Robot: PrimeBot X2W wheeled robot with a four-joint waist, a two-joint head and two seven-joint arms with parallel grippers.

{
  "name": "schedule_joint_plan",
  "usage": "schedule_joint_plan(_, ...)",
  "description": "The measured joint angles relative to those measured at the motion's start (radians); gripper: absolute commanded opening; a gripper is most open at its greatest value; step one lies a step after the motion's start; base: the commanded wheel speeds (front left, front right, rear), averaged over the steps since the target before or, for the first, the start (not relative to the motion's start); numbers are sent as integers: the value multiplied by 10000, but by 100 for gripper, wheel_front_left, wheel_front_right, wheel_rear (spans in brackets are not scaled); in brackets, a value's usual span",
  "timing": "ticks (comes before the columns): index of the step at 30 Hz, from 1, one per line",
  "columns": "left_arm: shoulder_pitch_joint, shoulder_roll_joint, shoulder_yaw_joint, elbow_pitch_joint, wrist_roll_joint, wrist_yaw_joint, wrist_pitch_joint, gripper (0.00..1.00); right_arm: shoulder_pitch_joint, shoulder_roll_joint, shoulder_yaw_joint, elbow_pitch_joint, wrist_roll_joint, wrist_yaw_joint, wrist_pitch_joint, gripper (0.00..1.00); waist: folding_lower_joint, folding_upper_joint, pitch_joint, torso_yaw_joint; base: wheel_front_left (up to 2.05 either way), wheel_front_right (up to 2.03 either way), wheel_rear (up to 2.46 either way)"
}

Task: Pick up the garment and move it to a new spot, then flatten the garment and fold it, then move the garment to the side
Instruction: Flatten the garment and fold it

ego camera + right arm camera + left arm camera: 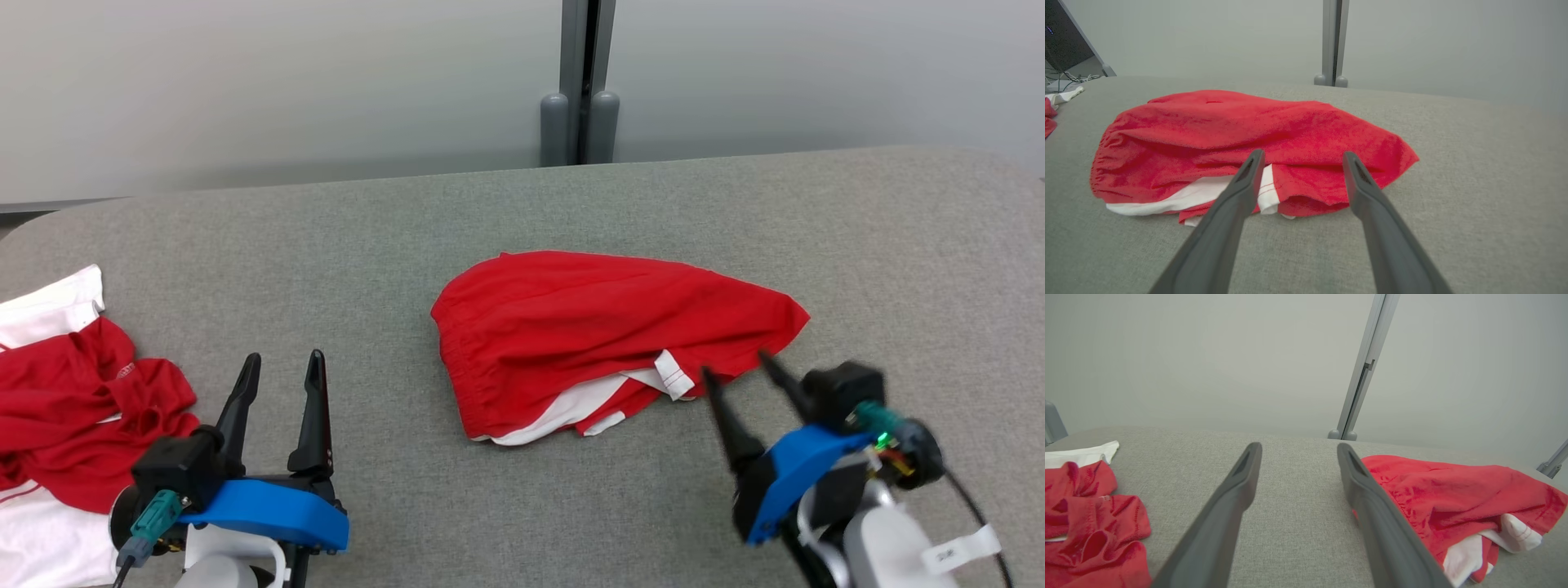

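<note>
red shorts (604,335) with white trim are laid bunched mid grey table (898,245); right gripper (739,367) is held spread apart just beside their near edge, left gripper (282,367) spread apart over bare cloth, red-white clothes pile (73,392) at left

One red garment (604,335) is seen on one grey table (898,245). One heap of red and white clothing (73,408) is seen at the left; its number of pieces cannot be told. Two grippers are counted, the left gripper (285,355) and the right gripper (735,363), each with two dark fingers (314,408) held apart. One grey post (581,82) is seen behind
</note>
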Motion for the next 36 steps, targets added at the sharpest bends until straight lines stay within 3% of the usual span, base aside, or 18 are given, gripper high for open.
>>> schedule_joint_plan(4,1,2,-23,-13,-6,0,8,100,741,63,876,-719,-353,0,627,100,0,0,11,79,0,0,0)
schedule_joint_plan(7,-1,38,-12,-81,-6,2,10,100,719,65,1001,-554,-1093,0,677,100,0,0,85,170,0,0,0)
schedule_joint_plan(17,-267,86,-44,-199,-4,12,88,100,-1190,77,1145,2079,-3227,0,765,100,1,0,641,589,0,0,0)
schedule_joint_plan(18,-266,82,-59,-196,-2,12,88,100,-1327,75,1093,2349,-3325,0,838,96,2,0,695,632,0,0,0)
schedule_joint_plan(19,-270,81,-67,-192,0,12,88,100,-1406,75,1035,2539,-3365,0,834,49,1,0,743,675,0,0,0)
schedule_joint_plan(20,-283,65,-88,-190,0,10,86,100,-1495,75,959,2706,-3405,0,828,21,1,0,783,722,0,0,0)
schedule_joint_plan(21,-306,58,-100,-184,0,10,84,100,-1578,75,909,2826,-3457,0,782,0,1,0,819,758,0,0,0)
schedule_joint_plan(28,-364,59,8,-115,-8,52,42,100,-1592,82,639,2754,-3191,0,353,0,2,0,788,677,0,0,0)
schedule_joint_plan(32,-242,81,65,-115,-36,90,10,100,-841,-19,489,1783,-3118,0,514,0,1,0,643,457,0,0,0)
schedule_joint_plan(36,-105,128,155,-178,-94,201,-2,100,52,-763,522,360,-3009,0,1028,0,1,0,548,94,0,0,0)
